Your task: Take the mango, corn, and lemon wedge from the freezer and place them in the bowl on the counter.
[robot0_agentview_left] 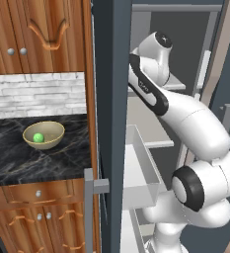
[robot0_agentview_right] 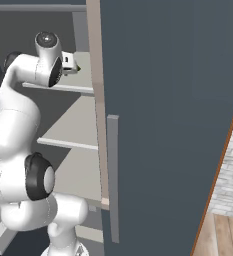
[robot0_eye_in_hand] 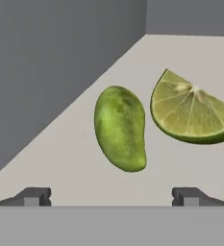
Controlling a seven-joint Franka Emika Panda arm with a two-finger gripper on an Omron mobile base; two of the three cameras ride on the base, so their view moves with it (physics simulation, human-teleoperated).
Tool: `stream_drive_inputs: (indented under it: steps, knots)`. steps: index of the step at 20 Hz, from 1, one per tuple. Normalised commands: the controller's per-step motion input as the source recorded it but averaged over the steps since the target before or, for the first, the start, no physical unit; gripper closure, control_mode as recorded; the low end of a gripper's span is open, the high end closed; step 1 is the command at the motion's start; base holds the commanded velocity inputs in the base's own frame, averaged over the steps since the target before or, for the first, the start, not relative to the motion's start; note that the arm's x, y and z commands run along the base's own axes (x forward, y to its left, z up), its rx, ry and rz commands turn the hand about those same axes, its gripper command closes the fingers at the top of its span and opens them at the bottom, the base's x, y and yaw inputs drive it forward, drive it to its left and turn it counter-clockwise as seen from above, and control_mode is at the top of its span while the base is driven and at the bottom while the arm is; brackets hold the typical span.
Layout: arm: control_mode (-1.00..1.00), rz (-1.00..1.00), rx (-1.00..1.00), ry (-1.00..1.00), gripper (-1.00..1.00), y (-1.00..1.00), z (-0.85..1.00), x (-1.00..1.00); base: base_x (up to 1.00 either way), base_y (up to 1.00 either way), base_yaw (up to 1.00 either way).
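The arm reaches into the open freezer (robot0_agentview_left: 114, 74), its hand up at one of the pale grey shelves (robot0_agentview_right: 78, 125). In the hand view the gripper (robot0_eye_in_hand: 111, 196) has its jaws spread as wide as they go, the two dark fingertips (robot0_eye_in_hand: 34, 196) set far apart with nothing between them — it holds nothing.

Just beyond the fingers, on the pale shelf floor, lies the mango (robot0_eye_in_hand: 120, 127), green and elongated, lined up roughly with the gap between the tips. Immediately to its right in that view sits the lemon wedge (robot0_eye_in_hand: 190, 113), cut face toward the camera, pale flesh with a darker green rind along its lower curve; the two are close together but a sliver of shelf shows between them. The freezer's grey wall runs along the left of that view.

Out on the counter (robot0_agentview_left: 18, 158), left of the freezer, stands the bowl (robot0_agentview_left: 43, 135) — a small bright green thing (robot0_agentview_left: 38, 138) lies inside it.
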Motion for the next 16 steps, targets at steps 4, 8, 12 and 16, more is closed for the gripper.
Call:
stream_drive_inputs:
  steps: [4, 8, 12, 16]
  knots:
    - [-1.0, 0.06, 0.0, 0.0, -1.0, 0.07, -0.11, 0.42, 0.0, 0.0, 0.0]
    - [-1.0, 0.04, 0.0, 0.0, -1.0, 0.07, -0.09, 0.5, 0.0, 0.0, 0.0]
    - [-1.0, 0.03, 0.0, 0.0, -1.0, 0.1, -0.13, 0.41, 0.0, 0.0, 0.0]
    - [-1.0, 0.03, 0.0, 0.02, -1.0, 0.13, -0.07, 0.24, 0.0, 0.0, 0.0]
